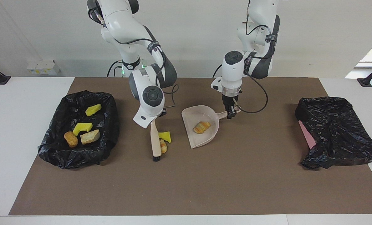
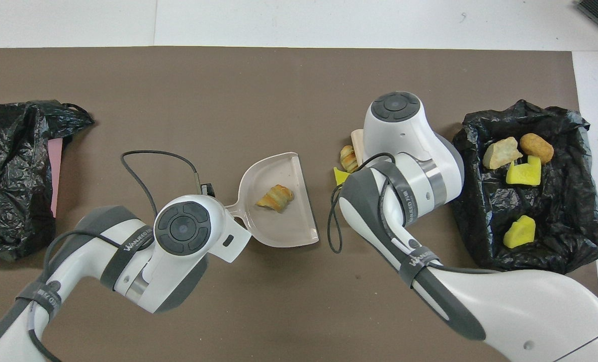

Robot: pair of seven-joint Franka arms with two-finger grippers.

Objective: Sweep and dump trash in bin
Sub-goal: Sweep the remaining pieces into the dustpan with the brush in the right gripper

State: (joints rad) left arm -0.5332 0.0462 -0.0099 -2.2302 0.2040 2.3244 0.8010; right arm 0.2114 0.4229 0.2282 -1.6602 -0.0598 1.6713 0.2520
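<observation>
Your beige dustpan [image 1: 201, 125] lies mid-mat with one croissant chunk [image 1: 202, 127] in it; the left gripper [image 1: 230, 113] pinches its handle. The right gripper [image 1: 153, 120] clamps the brush [image 1: 155, 142], bristles beside a croissant scrap [image 1: 163, 146] and yellow sponge bit [image 1: 165, 136]. Both scraps look light and soft, so push them, don't pinch.

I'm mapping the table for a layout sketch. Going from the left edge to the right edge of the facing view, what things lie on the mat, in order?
Black-lined bin holding scraps → brush → dustpan with a pastry piece in it → crumpled black bag.
</observation>
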